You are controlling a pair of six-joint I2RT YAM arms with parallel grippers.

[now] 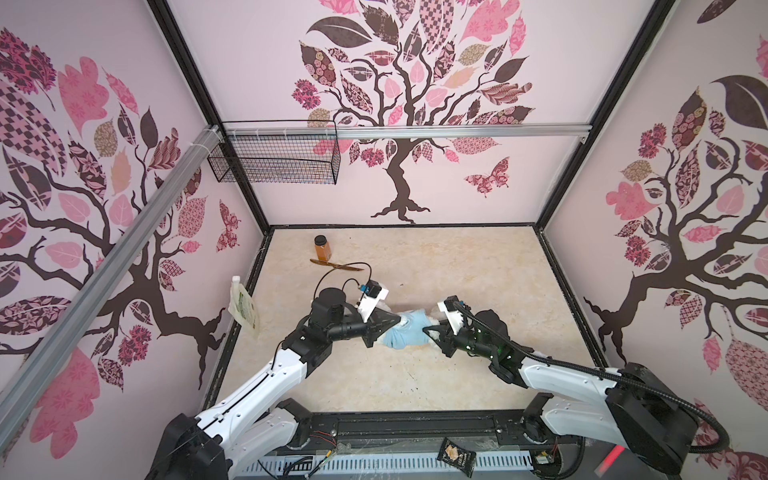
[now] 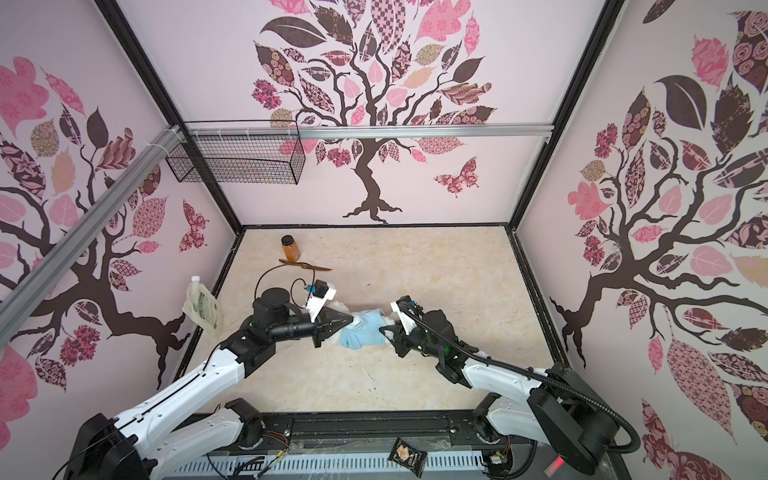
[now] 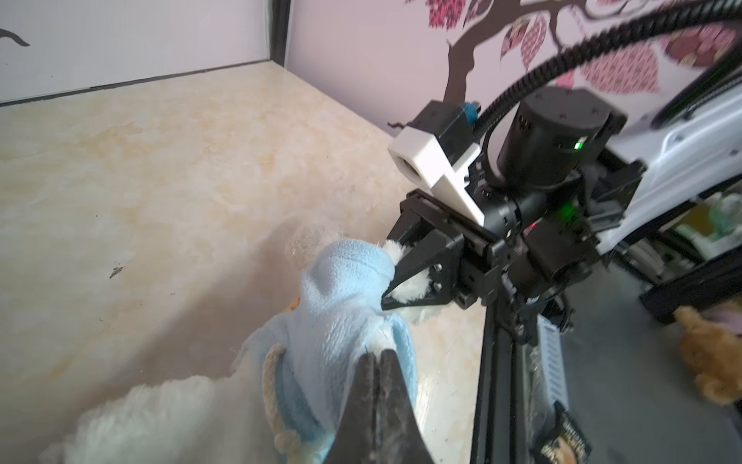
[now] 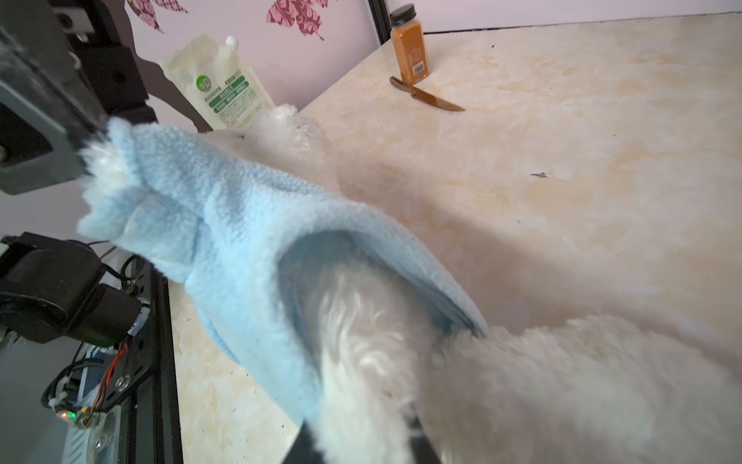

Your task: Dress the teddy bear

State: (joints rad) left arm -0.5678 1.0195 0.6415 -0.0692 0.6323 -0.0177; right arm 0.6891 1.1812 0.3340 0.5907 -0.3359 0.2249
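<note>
The white fluffy teddy bear lies mid-table between my two grippers, its body inside a light blue fleece shirt. My left gripper is shut on the shirt's edge, with a tuft of white fur beside its tips. My right gripper is shut on a white furry limb of the bear that sticks out of the shirt's opening. The left wrist view also shows the right gripper pinching that fur. The bear's face is hidden.
An orange spice jar and a wooden knife lie at the back left. A refill pouch leans on the left wall. A wire basket hangs high on the rail. A dark snack packet lies on the front frame.
</note>
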